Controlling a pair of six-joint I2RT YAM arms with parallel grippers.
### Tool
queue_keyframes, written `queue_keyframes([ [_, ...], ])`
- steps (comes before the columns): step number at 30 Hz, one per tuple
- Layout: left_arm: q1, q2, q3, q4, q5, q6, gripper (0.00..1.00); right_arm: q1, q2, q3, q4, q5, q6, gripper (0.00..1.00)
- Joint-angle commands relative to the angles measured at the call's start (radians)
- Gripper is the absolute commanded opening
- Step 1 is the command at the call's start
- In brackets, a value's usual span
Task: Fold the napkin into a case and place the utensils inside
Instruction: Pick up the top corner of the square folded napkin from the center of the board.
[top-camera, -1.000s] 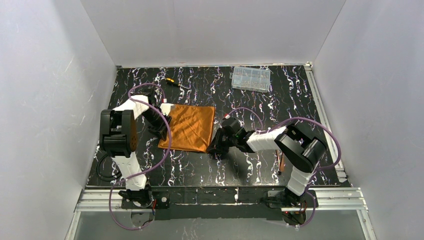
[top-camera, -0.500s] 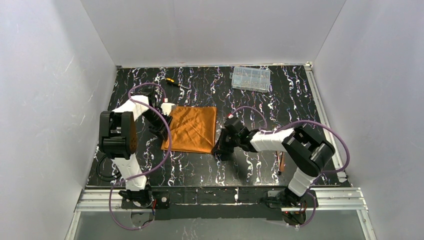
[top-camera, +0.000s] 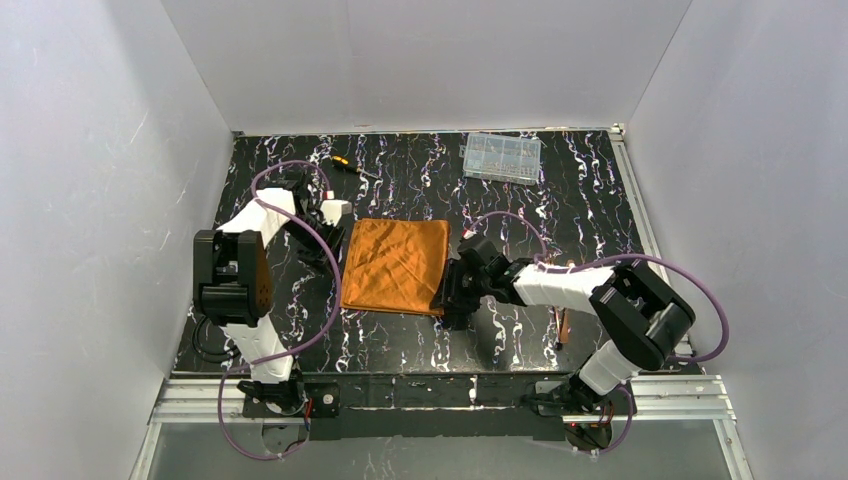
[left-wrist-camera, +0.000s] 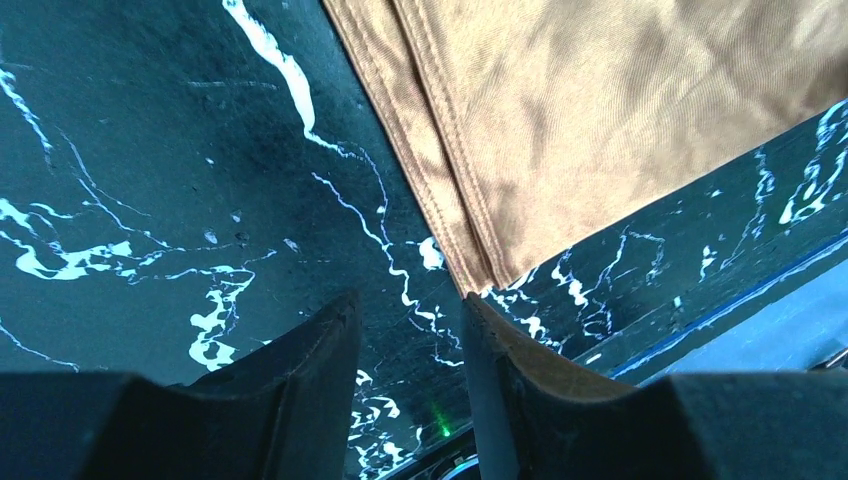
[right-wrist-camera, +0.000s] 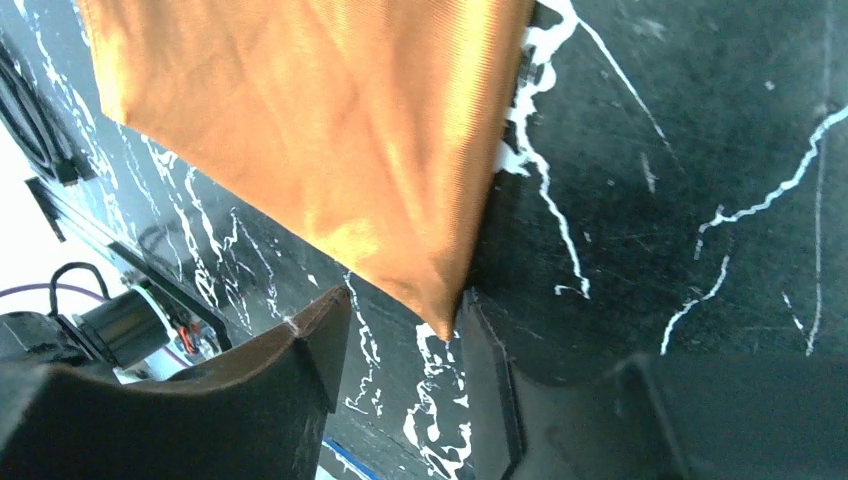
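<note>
The rust-orange napkin (top-camera: 395, 267) lies flat on the black marbled table, and doubled hems show along its edge (left-wrist-camera: 440, 190). My left gripper (top-camera: 332, 258) hovers just off its left side, open (left-wrist-camera: 410, 305). One cloth corner (left-wrist-camera: 482, 272) lies past the fingertips, with only table between the jaws. My right gripper (top-camera: 448, 300) sits at the napkin's near right corner and is also open (right-wrist-camera: 400, 305). That corner's tip (right-wrist-camera: 445, 315) rests against the inner face of one finger, unpinched. Copper utensils (top-camera: 564, 325) lie near the right arm, partly hidden by it.
A clear plastic compartment box (top-camera: 502, 157) stands at the back right. A yellow-and-black screwdriver (top-camera: 345, 165) lies at the back left. White walls enclose the table on three sides. A metal rail (top-camera: 440, 390) runs along the near edge.
The napkin has slid to the right. My right gripper went with it, closed fully, then opened and let the corner go. The left gripper has drawn back off the cloth's left edge.
</note>
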Motion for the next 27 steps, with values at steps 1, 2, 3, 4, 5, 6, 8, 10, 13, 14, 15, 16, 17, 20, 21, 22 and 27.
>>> queue_keyframes([
  [1,-0.019,-0.03,0.095,-0.046,0.06,-0.043,0.41,-0.006,0.01,0.116,-0.119,-0.018,-0.103,0.57],
  [2,-0.03,-0.025,0.116,-0.047,0.061,-0.052,0.42,-0.01,0.01,0.143,-0.138,-0.023,-0.121,0.58],
  [3,-0.038,-0.015,0.139,-0.045,0.063,-0.063,0.43,-0.016,0.011,0.17,-0.155,-0.032,-0.136,0.59],
  [4,-0.045,-0.004,0.165,-0.045,0.067,-0.072,0.44,-0.025,0.01,0.192,-0.167,-0.046,-0.154,0.58],
  [5,-0.05,0.012,0.192,-0.045,0.074,-0.082,0.44,-0.037,0.006,0.211,-0.172,-0.063,-0.165,0.57],
  [6,-0.054,0.033,0.22,-0.046,0.082,-0.091,0.45,-0.05,0.002,0.228,-0.172,-0.078,-0.175,0.56],
  [8,-0.061,0.082,0.28,-0.044,0.09,-0.11,0.47,-0.073,0.003,0.255,-0.168,-0.11,-0.191,0.53],
  [10,-0.065,0.137,0.352,-0.043,0.09,-0.127,0.48,-0.098,0.034,0.288,-0.154,-0.171,-0.209,0.51],
  [13,-0.075,0.208,0.425,-0.038,0.093,-0.151,0.51,-0.123,0.13,0.346,-0.145,-0.285,-0.241,0.46],
  [14,-0.079,0.228,0.446,-0.035,0.086,-0.153,0.52,-0.124,0.162,0.37,-0.154,-0.311,-0.254,0.45],
  [15,-0.082,0.245,0.462,-0.031,0.079,-0.155,0.53,-0.124,0.192,0.395,-0.167,-0.319,-0.269,0.44],
  [16,-0.084,0.261,0.477,-0.026,0.07,-0.158,0.53,-0.125,0.212,0.409,-0.161,-0.326,-0.276,0.43],
  [17,-0.086,0.276,0.492,-0.021,0.063,-0.16,0.54,-0.126,0.23,0.415,-0.148,-0.336,-0.277,0.41],
  [20,-0.09,0.322,0.533,-0.01,0.05,-0.169,0.57,-0.125,0.27,0.424,-0.127,-0.343,-0.28,0.37],
  [21,-0.093,0.332,0.543,-0.005,0.044,-0.171,0.58,-0.126,0.278,0.42,-0.113,-0.344,-0.276,0.36],
  [22,-0.096,0.341,0.553,0.002,0.037,-0.172,0.58,-0.126,0.286,0.415,-0.094,-0.346,-0.269,0.35],
  [27,-0.109,0.372,0.581,0.02,0.01,-0.172,0.56,-0.125,0.333,0.402,0.013,-0.388,-0.219,0.31],
])
